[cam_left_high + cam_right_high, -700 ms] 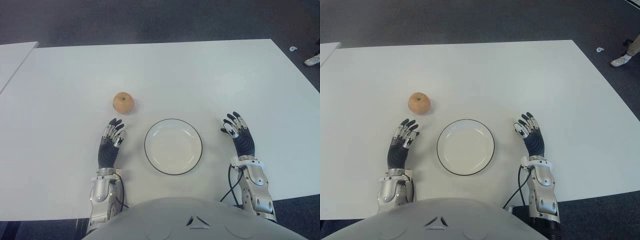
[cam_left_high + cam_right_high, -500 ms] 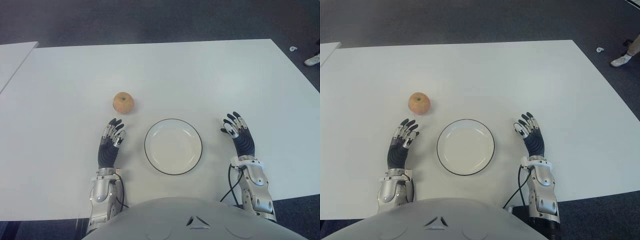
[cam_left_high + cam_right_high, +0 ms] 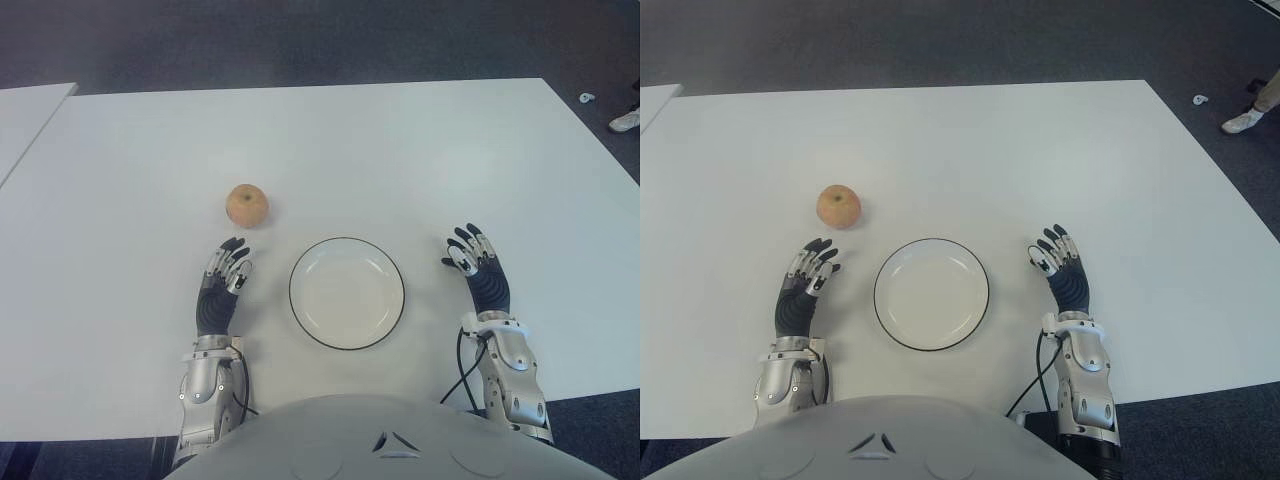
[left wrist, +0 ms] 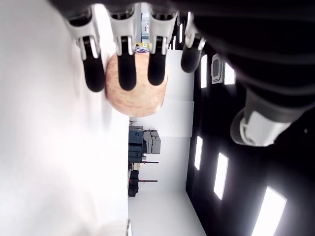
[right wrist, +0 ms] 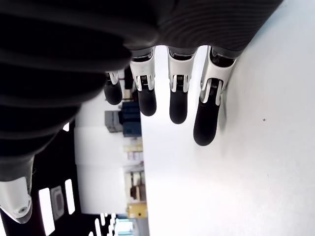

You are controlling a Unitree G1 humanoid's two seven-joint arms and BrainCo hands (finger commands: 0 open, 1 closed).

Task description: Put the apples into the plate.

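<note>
Now: left hand (image 3: 221, 291) open, empty, near apple (image 3: 246, 205) | right hand (image 3: 478, 273) open, empty | plate (image 3: 347, 292) between them

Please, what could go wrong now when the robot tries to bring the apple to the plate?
1. The apple is round and lies free on the table, just beyond the open left hand; a push from the fingertips could roll it away.
2. The plate is shallow, with a low rim, so an apple dropped into it may roll out.
3. The right hand shows open, on the plate's far side from the apple, so it could hardly help.
</note>
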